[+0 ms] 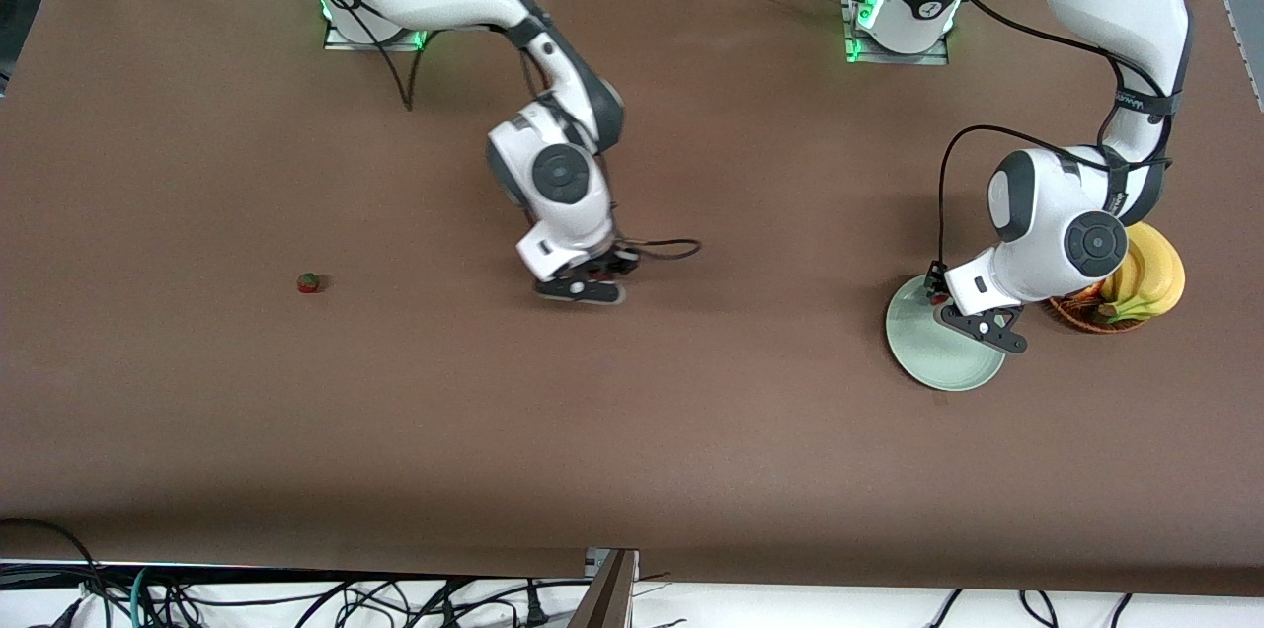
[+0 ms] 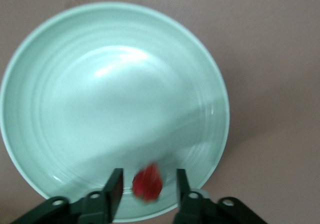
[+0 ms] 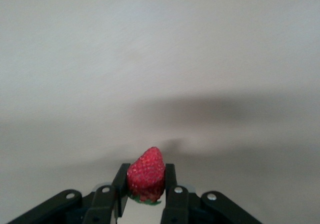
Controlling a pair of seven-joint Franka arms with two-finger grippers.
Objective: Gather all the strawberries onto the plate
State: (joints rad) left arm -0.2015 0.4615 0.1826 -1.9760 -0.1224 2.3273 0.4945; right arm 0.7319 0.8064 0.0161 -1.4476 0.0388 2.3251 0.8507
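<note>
Both claws show clearly. Left gripper [image 2: 147, 186], over the rim of the round, shallow, pale mint-green plate [image 1: 938, 363], has its black fingers [image 2: 114, 189] parted, and a blurred small red strawberry [image 2: 147, 183] sits loose between them, touching neither, over the plate's smooth, faintly ringed glaze. Right gripper [image 3: 145, 186], over bare table near the middle, is clenched on a second, seed-pitted red strawberry with a green leafy cap [image 3: 146, 180], its pointed tip sticking out past the fingertips. A third tiny red strawberry with a green cap [image 1: 311, 283] lies alone on the matte brown table [image 1: 632, 431] toward the right arm's end, well apart from both grippers.

Apart from the loose berry, the plate's visible surface holds nothing. Just beside the plate, toward the left arm's end of the table, stands a brown woven wicker basket [image 1: 1081, 317] holding a bunch of smooth yellow bananas [image 1: 1150, 282]; the left arm's white wrist covers part of it. Black cables trail from both wrists.
</note>
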